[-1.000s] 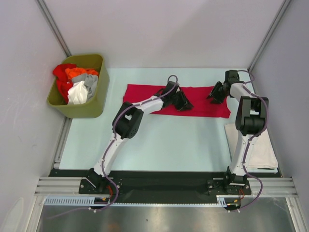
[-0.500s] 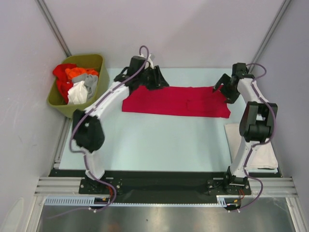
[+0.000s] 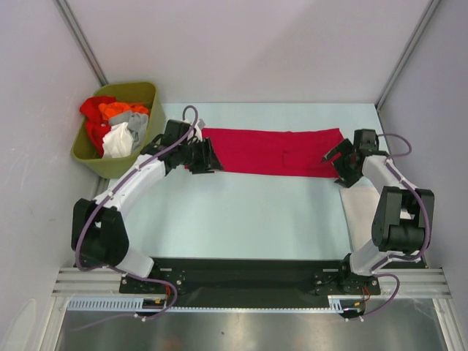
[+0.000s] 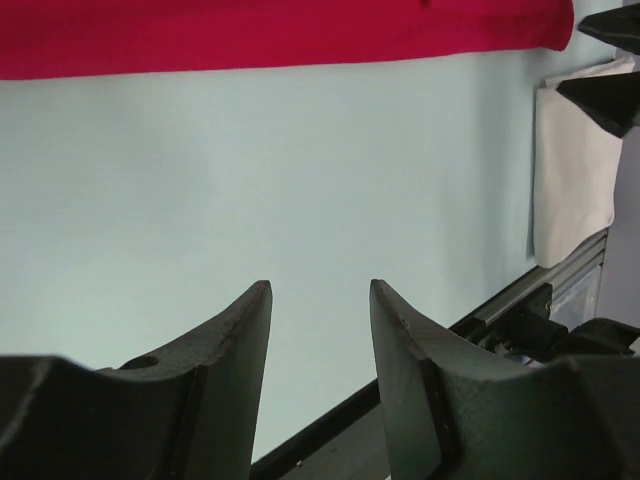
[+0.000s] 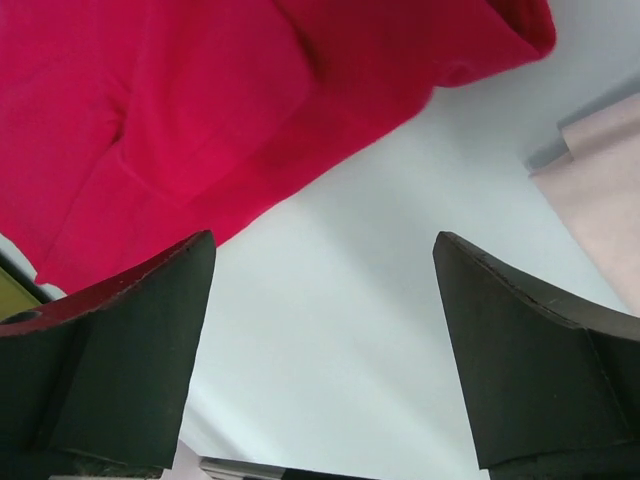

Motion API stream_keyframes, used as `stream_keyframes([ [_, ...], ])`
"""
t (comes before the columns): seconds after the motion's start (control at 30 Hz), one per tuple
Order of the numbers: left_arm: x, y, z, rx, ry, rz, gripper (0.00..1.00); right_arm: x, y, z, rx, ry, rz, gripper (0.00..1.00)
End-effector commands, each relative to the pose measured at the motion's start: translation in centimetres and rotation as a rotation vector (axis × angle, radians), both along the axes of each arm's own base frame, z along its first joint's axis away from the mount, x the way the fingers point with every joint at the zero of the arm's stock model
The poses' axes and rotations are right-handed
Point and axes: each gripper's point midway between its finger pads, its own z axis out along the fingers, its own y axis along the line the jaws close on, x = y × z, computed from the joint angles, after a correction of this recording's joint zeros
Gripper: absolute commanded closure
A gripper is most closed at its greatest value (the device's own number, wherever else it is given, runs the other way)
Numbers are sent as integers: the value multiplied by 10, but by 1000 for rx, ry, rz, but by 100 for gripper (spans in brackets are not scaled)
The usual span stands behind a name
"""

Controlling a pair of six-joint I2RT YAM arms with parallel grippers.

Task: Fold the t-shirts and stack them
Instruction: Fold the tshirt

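The crimson t-shirt [image 3: 274, 152] lies flat on the desk between the pincers. The left pincer [image 3: 207, 158] is half-spread and the right pincer [image 3: 341, 156] wide, both empty, each seemingly beside a shirt end, likely for folding.

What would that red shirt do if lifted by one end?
Probably floppy: the red shirt lies flat in a soft, creased strip, so it would likely droop and unfold. It looks thin and light, so a push might bunch it.

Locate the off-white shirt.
In the top view, the off-white shirt lies at the table's right edge, partly hidden by the right arm, near the red shirt.
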Motion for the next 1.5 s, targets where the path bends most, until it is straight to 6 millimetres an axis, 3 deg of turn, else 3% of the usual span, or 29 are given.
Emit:
stream_keyframes([
  [0.0,-12,1,30,-45,-92,-48,50,15,-1,-11,61,-77,-64,6],
  [0.13,-16,7,33,-62,-88,-39,50,30,-9,-23,60,-106,-71,11],
  [0.27,-19,11,41,-71,-102,-35,50,32,-22,-33,49,-107,-112,16],
  [0.47,-19,18,32,-68,-74,-17,50,35,-31,-53,33,-96,-140,23],
  [0.67,-12,16,26,-81,-56,-38,50,41,-50,-57,-32,-103,-187,26],
  [0.83,0,12,21,-74,-53,-58,50,56,-68,-75,-51,-75,-216,45],
  [0.87,2,12,20,-70,-52,-57,50,67,-71,-71,-57,-93,-215,51],
  [0.9,4,11,22,-71,-60,-58,50,74,-74,-70,-65,-100,-217,71],
  [0.93,6,11,20,-72,-52,-58,50,79,-78,-80,-72,-85,-224,76],
  [0.97,8,11,17,-68,-43,-57,50,98,-82,-67,-82,-127,-224,80],
  [1.0,9,10,17,-68,-43,-59,50,107,-85,-66,-87,-138,-223,89],
  [1.03,11,10,15,-64,-41,-57,50,112,-93,-69,-107,-127,-244,91],
  [1.07,12,11,12,-56,-34,-52,50,121,-96,-76,-109,-121,-247,91],
  [1.13,17,17,4,-13,-30,-31,50,150,-106,-60,-120,-170,-261,92],
  [1.17,19,21,-1,14,-32,-24,50,156,-109,-75,-126,-151,-258,91],
  [1.2,17,25,-8,43,-17,-13,50,179,-115,-57,-133,-203,-258,91],
  [1.27,19,34,-17,99,-14,7,50,197,-120,-58,-142,-211,-243,88],
  [1.3,17,37,-21,112,-2,12,50,204,-122,-74,-152,-190,-214,82],
  [1.37,14,40,-24,128,9,23,50,225,-128,-55,-171,-202,-193,68],
  [1.4,12,41,-24,127,13,26,49,221,-130,-64,-191,-151,-170,64],
  [1.43,12,41,-21,125,5,31,50,230,-134,-44,-201,-184,-166,59],
  [1.47,13,42,-21,131,-1,33,49,228,-135,-41,-211,-175,-162,48],
])
